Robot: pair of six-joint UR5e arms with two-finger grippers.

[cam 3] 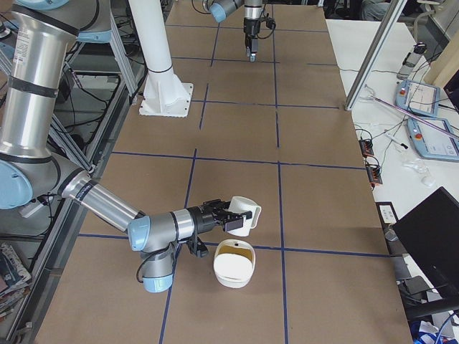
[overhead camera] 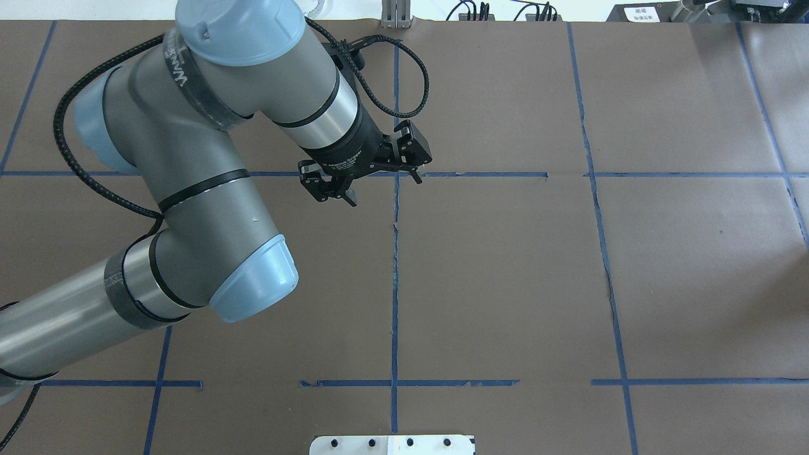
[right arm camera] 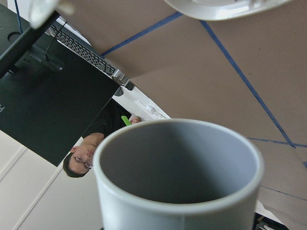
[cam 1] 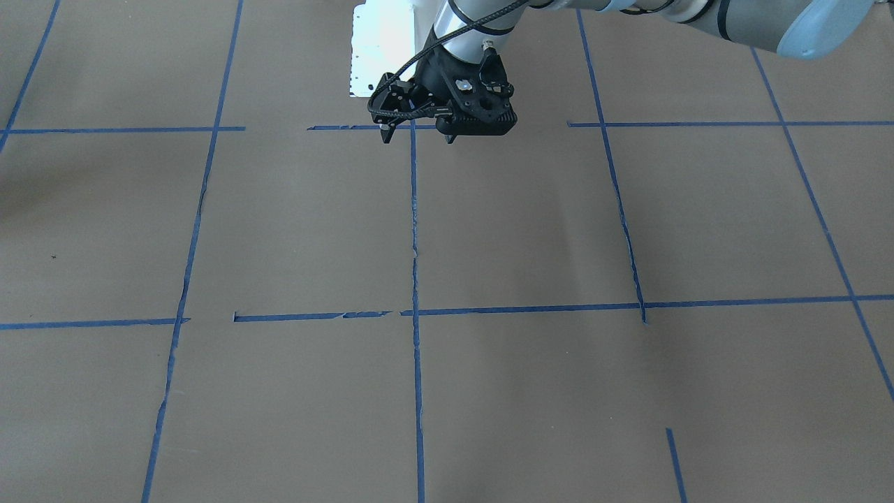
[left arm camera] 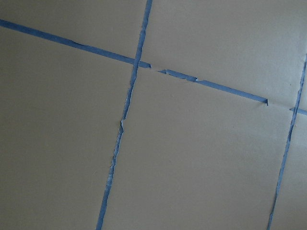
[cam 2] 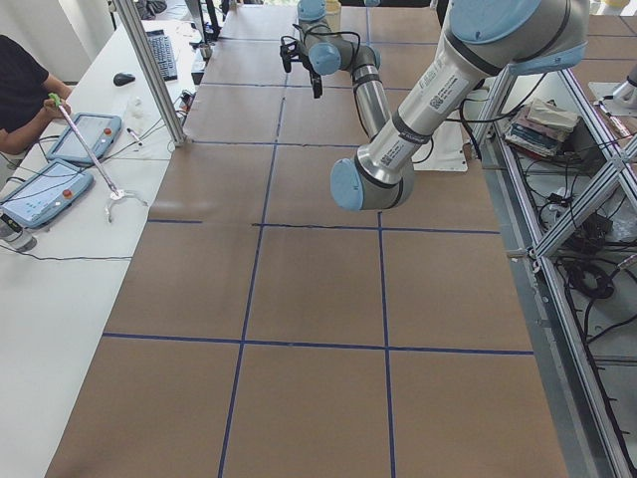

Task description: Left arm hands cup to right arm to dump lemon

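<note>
My left gripper (cam 1: pixel 418 137) is open and empty above the table's middle, near a tape crossing; it also shows in the overhead view (overhead camera: pixel 383 188). The left wrist view holds only brown paper and tape. In the exterior right view my right gripper (cam 3: pixel 224 216) holds the white cup (cam 3: pixel 244 215) tipped on its side, low over a white bowl (cam 3: pixel 234 271). The right wrist view shows the cup (right arm camera: pixel 177 172) close up and off the table; what shows of its grey inside is empty. I cannot make out the lemon; the bowl's inside looks yellowish.
Brown paper with blue tape lines (overhead camera: pixel 395 284) covers the table. A white base plate (overhead camera: pixel 392 444) sits at the robot's edge. An operator (cam 2: pixel 20 95) with tablets is at a side table. A black monitor (cam 3: pixel 430 236) stands near the bowl's end.
</note>
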